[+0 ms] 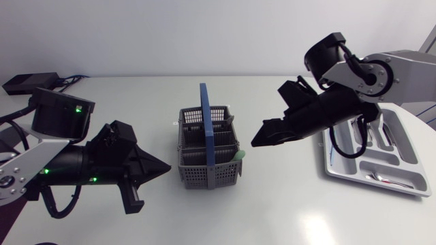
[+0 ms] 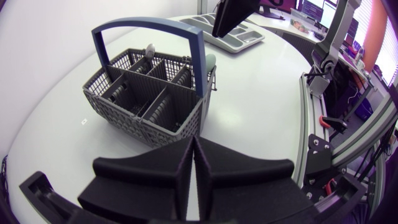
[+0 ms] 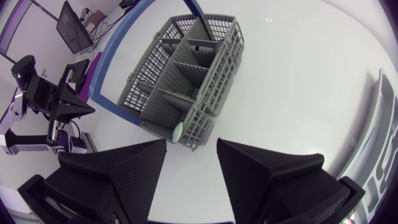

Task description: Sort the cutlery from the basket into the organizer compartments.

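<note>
While the left pincer (image 1: 162,167) sits clenched, the right pincer (image 1: 261,137) hangs released between basket (image 1: 197,174) and organizer (image 1: 398,147).

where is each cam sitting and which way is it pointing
Head view: fixed above the table, looking down; left pincer and right pincer flank the basket.
Left wrist view: on the left wrist, facing across the basket toward the organizer; its shut pincer shows.
Right wrist view: on the right wrist, looking down at the basket; its open pincer shows, left pincer beyond.
Shared: all three show the basket.
</note>
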Robot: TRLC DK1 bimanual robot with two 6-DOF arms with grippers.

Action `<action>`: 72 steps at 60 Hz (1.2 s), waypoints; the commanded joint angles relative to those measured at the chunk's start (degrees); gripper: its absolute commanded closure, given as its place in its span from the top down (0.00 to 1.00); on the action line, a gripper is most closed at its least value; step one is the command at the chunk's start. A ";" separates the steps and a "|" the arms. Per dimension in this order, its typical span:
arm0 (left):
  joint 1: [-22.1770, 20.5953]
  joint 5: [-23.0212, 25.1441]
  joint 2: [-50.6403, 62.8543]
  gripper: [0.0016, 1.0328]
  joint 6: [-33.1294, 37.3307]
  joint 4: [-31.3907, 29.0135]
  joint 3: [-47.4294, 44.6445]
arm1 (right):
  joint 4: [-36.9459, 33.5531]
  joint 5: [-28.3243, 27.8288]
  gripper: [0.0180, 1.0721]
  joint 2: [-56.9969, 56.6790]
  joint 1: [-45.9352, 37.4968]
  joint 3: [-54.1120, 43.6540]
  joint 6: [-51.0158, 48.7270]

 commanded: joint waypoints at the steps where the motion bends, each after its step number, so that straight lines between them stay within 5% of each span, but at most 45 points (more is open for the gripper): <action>1: -0.03 0.11 -0.23 0.05 0.83 0.57 -1.87 | 0.86 -0.77 0.47 2.01 1.72 -1.40 2.91; 21: 0.15 0.02 -0.14 0.05 0.74 1.28 -1.96 | 0.24 -2.27 0.34 6.31 3.83 0.45 3.88; 59: -0.20 0.02 0.13 0.05 0.74 1.36 -1.96 | 1.83 -2.18 0.34 10.36 5.94 3.17 5.46; 63: -0.20 -0.07 0.13 0.05 0.74 1.36 -1.96 | 2.35 -1.83 0.25 10.62 6.03 3.26 5.55; 72: -0.20 -0.07 0.13 0.05 0.74 1.36 -1.87 | 3.32 -0.86 0.24 11.06 6.20 3.79 5.81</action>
